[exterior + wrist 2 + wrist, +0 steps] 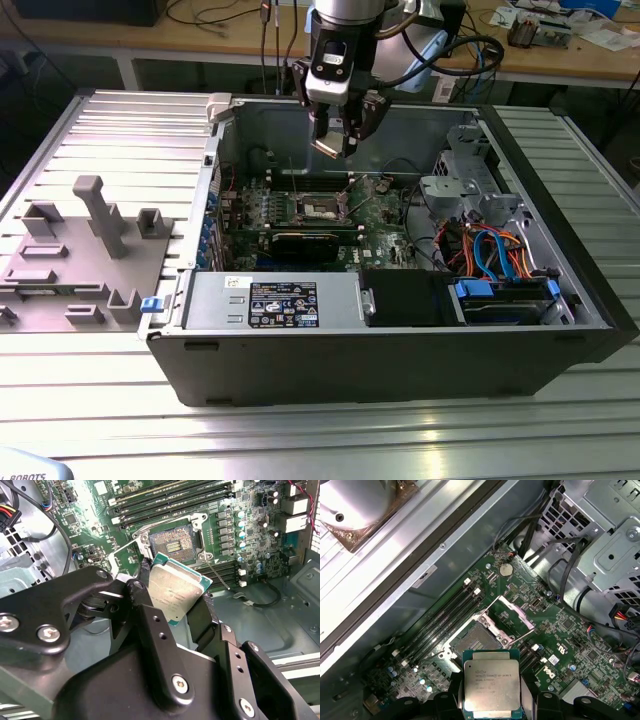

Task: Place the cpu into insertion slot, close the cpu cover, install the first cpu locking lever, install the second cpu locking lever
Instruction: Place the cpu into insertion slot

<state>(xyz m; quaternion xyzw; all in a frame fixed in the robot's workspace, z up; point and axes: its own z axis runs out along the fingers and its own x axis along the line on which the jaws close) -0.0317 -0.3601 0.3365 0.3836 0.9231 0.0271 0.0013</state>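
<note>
My gripper (pixel 333 143) hangs over the open computer case, shut on the cpu (pixel 330 148) by two opposite edges. In both wrist views the cpu (pixel 175 587) (pixel 491 682) shows its silver-grey top, held between the black fingers (pixel 200 617) (pixel 454 692) above the green motherboard (pixel 570 630). The insertion slot (pixel 172 542) (pixel 475 642) (pixel 322 207) lies bare below, its dark centre visible. The cpu cover (pixel 125 557) (pixel 512 612) stands swung open beside the slot. A thin locking lever (pixel 217 575) (pixel 522 636) sticks up free next to the slot.
The case walls (pixel 215 180) ring the board. A grey power supply (pixel 270 300) sits in front, a drive cage (pixel 470 180) and coloured cables (pixel 490 250) at the exterior view's right. Memory slots (pixel 445 620) and a long black card (pixel 305 243) flank the socket. A grey fixture (pixel 85 255) lies outside.
</note>
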